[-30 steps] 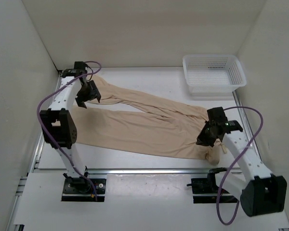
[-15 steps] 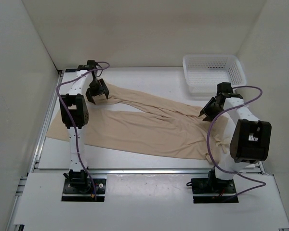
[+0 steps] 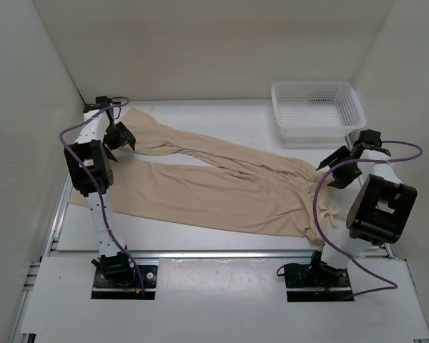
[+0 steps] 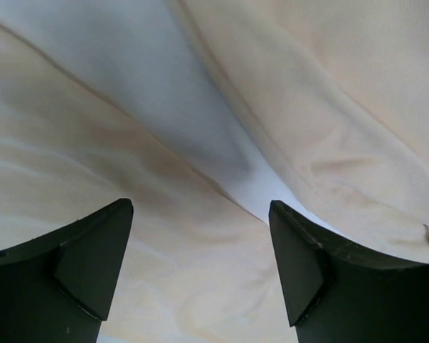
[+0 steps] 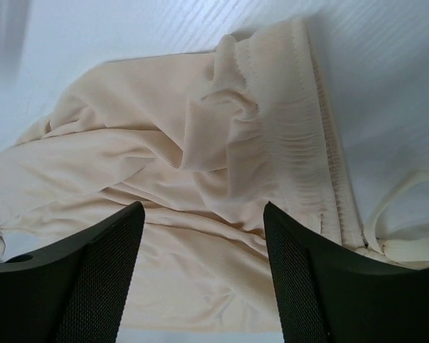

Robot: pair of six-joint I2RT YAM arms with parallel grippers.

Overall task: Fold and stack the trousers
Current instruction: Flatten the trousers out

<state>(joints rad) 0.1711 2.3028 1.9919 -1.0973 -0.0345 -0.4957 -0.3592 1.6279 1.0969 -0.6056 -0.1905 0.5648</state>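
The beige trousers (image 3: 214,187) lie spread flat across the table, legs running to the left, waistband (image 5: 300,136) at the right. My left gripper (image 3: 119,136) hovers over the far leg's end at the back left, open, with cloth and a strip of bare table below its fingers. My right gripper (image 3: 337,168) hangs just right of the waistband, open and holding nothing; its view shows the gathered elastic waist and a loose drawstring (image 5: 400,236).
A white mesh basket (image 3: 317,109) stands at the back right corner. White walls close the table in on the left, back and right. Bare white table (image 3: 200,121) shows behind the trousers and along the front rail.
My right gripper opened, let go of the waistband and drew back to the right. The left gripper swung left toward the back corner, staying open.
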